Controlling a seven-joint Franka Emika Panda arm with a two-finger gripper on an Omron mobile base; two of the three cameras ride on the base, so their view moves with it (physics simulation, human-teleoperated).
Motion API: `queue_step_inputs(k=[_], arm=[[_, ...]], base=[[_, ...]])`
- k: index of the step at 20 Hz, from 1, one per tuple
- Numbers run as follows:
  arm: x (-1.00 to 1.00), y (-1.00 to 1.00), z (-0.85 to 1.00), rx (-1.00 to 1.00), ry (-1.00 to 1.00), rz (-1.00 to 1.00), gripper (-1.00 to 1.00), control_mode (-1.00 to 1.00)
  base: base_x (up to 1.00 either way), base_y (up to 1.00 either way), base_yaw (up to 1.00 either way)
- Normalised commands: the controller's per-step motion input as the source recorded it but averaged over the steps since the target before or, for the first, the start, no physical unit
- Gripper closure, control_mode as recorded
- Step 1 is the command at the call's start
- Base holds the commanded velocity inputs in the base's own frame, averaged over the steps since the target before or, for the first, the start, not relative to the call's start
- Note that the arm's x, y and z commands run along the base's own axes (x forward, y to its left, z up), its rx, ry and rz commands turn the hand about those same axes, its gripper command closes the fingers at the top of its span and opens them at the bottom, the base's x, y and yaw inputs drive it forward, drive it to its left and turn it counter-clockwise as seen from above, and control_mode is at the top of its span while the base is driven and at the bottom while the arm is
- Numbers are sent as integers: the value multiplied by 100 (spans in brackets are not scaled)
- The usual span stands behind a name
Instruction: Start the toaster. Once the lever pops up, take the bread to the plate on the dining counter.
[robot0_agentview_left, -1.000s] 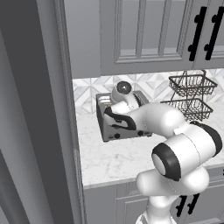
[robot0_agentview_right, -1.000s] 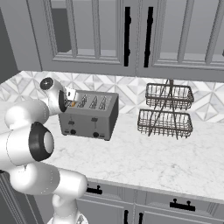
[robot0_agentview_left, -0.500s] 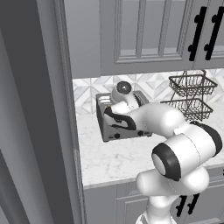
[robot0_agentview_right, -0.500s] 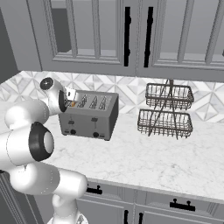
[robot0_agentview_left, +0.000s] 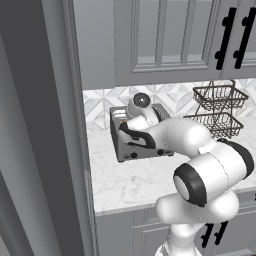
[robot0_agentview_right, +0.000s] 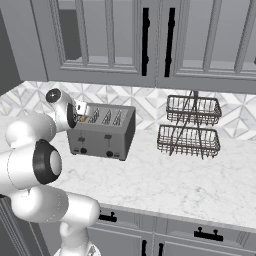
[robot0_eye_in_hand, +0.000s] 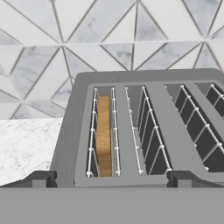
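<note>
Claw released above the toaster's bread slot.

In the hand view the claw (robot0_eye_in_hand: 108, 180) hung with its 2 dark tips spread wide, 1 at the lower left and 1 at the lower right, gripping nothing. Between them sat the toaster (robot0_eye_in_hand: 144, 127), and the bread (robot0_eye_in_hand: 103, 135) stood upright in its leftmost slot, left of center. In the right base view the toaster (robot0_agentview_right: 102, 131) rested on the marble surface (robot0_agentview_right: 165, 180), left of a 2-tier wire basket (robot0_agentview_right: 190, 126).

— How's the light where I'm working?
— Even and soft, all rendered; no glare. The toaster (robot0_agentview_right: 102, 132) throws no visible shadow on the counter (robot0_agentview_right: 165, 180).
— Sharpness?
— Crisp edge to edge, no blur. The tall panel (robot0_agentview_left: 37, 125) on my left sits dim.
</note>
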Motion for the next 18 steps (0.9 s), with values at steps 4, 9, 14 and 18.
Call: queue_step_inputs(k=[4, 9, 14, 18], arm=[[0, 0, 0, 0, 0, 0, -100, -100], [0, 0, 0, 0, 0, 0, -100, -100], [0, 0, 0, 0, 0, 0, -100, -100], [-2, 0, -1, 0, 0, 0, -100, -100]], base=[[0, 0, 0], [0, 0, 0], [0, 0, 0], [0, 0, 0]])
